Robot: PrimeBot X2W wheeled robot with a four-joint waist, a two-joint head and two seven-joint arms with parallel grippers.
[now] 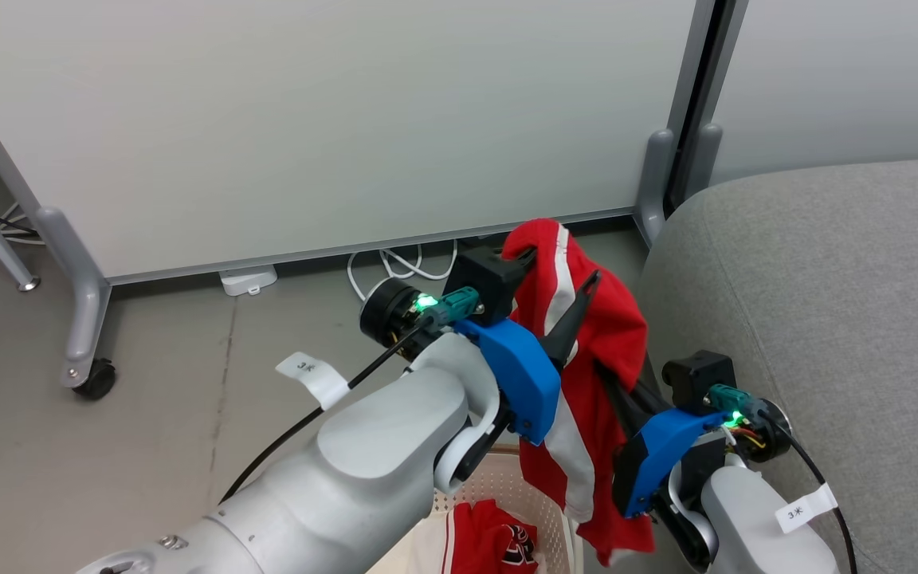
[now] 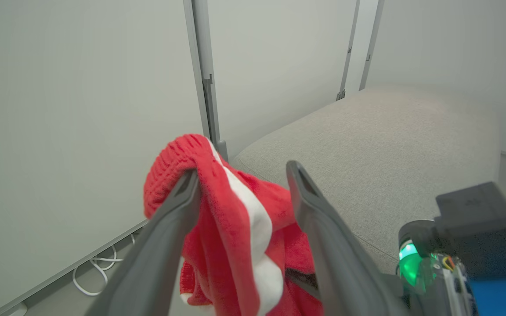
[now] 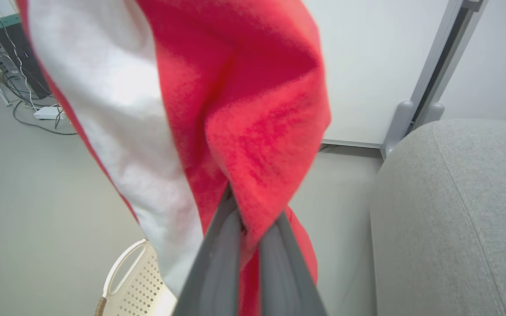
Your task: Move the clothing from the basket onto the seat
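Note:
A red garment with a white stripe (image 1: 578,375) hangs in the air between my two grippers, above the basket (image 1: 499,478) and left of the grey seat (image 1: 825,303). My left gripper (image 2: 240,173) is open; the garment (image 2: 235,219) is draped over its left fingertip and sags between the spread fingers. My right gripper (image 3: 253,219) is shut on a fold of the same garment (image 3: 253,109), lower down, close beside the seat (image 3: 455,210). A red jersey with lettering (image 1: 507,542) lies in the basket. The basket's handle (image 3: 123,272) shows below the cloth.
White partition panels (image 1: 331,119) on grey legs with a caster (image 1: 96,379) stand behind. White cables (image 1: 395,267) and a power strip (image 1: 248,279) lie on the grey floor at their foot. The seat's rounded corner (image 2: 367,145) is just right of both grippers.

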